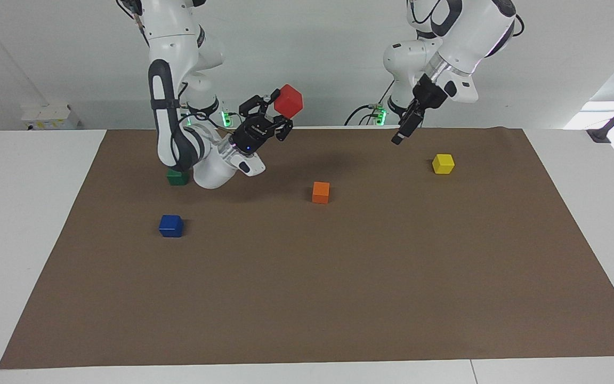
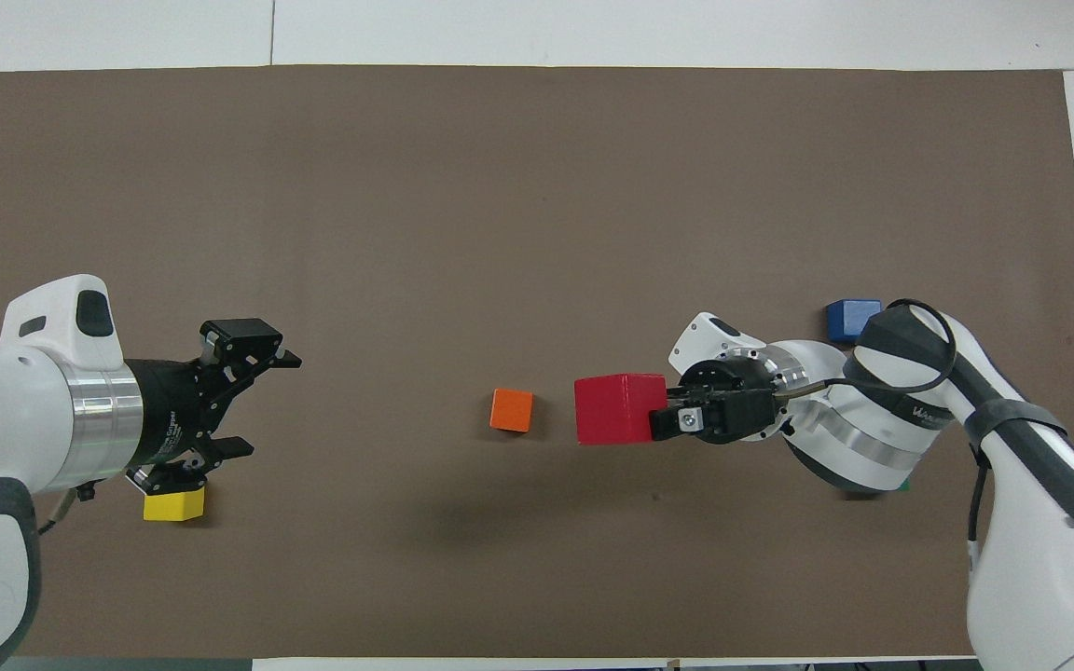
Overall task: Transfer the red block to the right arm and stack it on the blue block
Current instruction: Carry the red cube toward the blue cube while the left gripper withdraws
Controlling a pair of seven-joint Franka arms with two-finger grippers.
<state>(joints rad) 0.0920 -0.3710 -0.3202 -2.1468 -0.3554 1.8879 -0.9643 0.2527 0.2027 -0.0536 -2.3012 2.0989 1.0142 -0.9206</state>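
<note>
step: handover done, carry to stack pending | right tool gripping red block aloft; left tool hanging released over counter | next: lowering squarely onto blue block

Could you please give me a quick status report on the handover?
Right claw shut on small red cube, raised over brown mat. Left claw open, empty. Small blue cube bare, nothing on it.
</note>
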